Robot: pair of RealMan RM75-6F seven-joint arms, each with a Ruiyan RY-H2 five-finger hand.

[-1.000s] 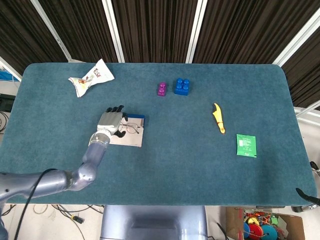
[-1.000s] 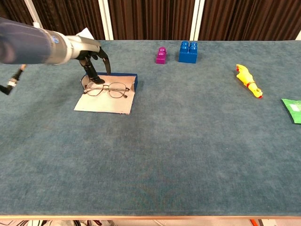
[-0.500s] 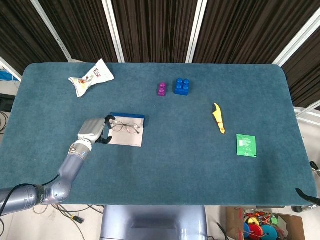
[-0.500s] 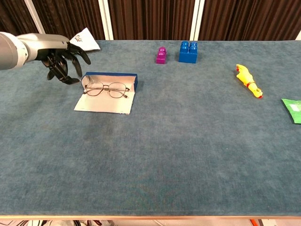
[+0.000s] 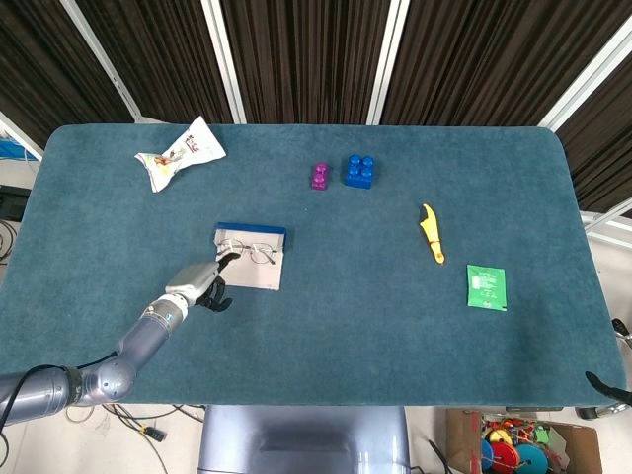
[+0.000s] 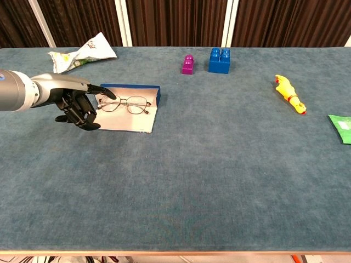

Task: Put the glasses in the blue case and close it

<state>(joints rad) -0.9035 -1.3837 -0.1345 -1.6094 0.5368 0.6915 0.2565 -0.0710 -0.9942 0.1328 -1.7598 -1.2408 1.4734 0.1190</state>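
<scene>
Left hand [image 6: 77,103] sits low at the near-left corner of the blue case [image 5: 251,257], holding nothing; one of its fingers [image 6: 106,91] points out toward the case, the rest curled in; glasses [image 6: 124,103] lie in the open case on the desk [image 5: 346,326] (lid flat, not closed); further right, yellow toy [image 5: 431,235] and green packet [image 5: 486,286]; far side: purple block [image 5: 319,177], blue block [image 5: 358,171], snack bag [image 5: 180,153].

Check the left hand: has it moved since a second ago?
Yes. The left hand has pulled back off the glasses, toward the near table edge, and now sits at the blue case's near-left corner.
</scene>
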